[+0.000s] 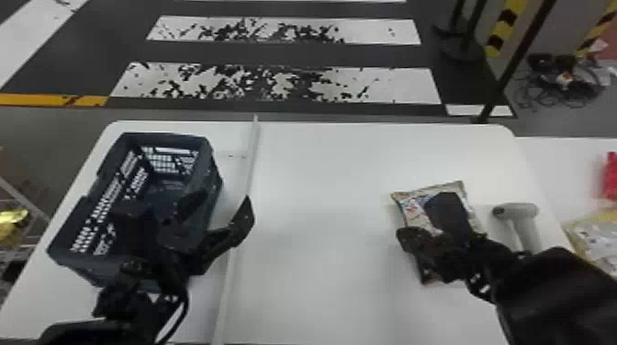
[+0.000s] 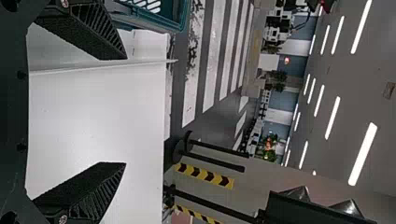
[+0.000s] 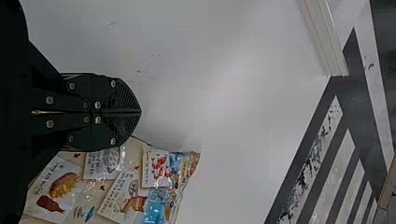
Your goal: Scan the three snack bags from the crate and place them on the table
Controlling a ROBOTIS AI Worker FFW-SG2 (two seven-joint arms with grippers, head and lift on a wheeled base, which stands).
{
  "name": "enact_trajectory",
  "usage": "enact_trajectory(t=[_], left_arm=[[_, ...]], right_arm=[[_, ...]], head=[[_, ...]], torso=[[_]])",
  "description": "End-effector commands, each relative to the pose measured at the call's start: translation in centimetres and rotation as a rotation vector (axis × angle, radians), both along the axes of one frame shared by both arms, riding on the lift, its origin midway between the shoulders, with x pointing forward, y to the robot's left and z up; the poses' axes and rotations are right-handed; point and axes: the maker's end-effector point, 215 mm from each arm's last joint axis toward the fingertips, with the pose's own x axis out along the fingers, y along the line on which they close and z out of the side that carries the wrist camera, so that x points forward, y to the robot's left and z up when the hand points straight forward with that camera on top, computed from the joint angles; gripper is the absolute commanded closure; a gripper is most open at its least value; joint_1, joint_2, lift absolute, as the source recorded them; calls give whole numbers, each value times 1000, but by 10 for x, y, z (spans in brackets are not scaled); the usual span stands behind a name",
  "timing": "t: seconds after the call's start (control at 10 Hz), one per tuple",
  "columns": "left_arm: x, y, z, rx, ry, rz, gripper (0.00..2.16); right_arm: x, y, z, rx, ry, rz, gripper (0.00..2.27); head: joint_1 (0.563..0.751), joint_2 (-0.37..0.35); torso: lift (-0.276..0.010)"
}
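And here's my right gripper [image 1: 417, 233], closed tight, its two black fingers meeting flat along the middle with nothing between them. That arm slants in from my lower right, low by a snack bag [image 3: 161, 168] lying on the table [image 1: 321, 206]; whether they touch, I can't tell. On the wrapper, look: small pale panels of lettering beside food drawings, with patches of red and blue towards one end. Over on my left, the other arm comes in from the near side, and my left gripper [image 1: 226, 196] hangs beside the crate [image 1: 85, 268], its fingers spread wide around empty air. A pale strip [image 1: 252, 160] runs down the table between crate and bag. Just right of the bag sits the light grey scanner [image 1: 514, 211]. Farther right, on a second white surface [image 1: 551, 169], there's another printed bag [image 1: 597, 234] and something red [image 1: 611, 176].
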Motion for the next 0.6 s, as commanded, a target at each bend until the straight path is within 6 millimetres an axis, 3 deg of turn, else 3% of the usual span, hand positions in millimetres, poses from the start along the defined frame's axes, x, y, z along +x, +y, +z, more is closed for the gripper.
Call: enact_trajectory(t=[0.0, 0.2, 0.3, 0.5], left_arm=[[0, 1, 0, 1, 0, 1, 63], [1, 1, 2, 1, -3, 1, 63], [0, 0, 3, 0, -5, 1, 63], [1, -1, 9, -2, -17, -1, 63]], right_arm=[[3, 2, 3, 13, -6, -3, 2246], [6, 10, 28, 77, -40, -13, 2243], [9, 7, 48, 119, -67, -39, 2105], [14, -20, 88, 189, -116, -112, 1501]], head=[[695, 2], [695, 7], [695, 11], [695, 6]], torso=[[-62], [-62], [-62], [-62]])
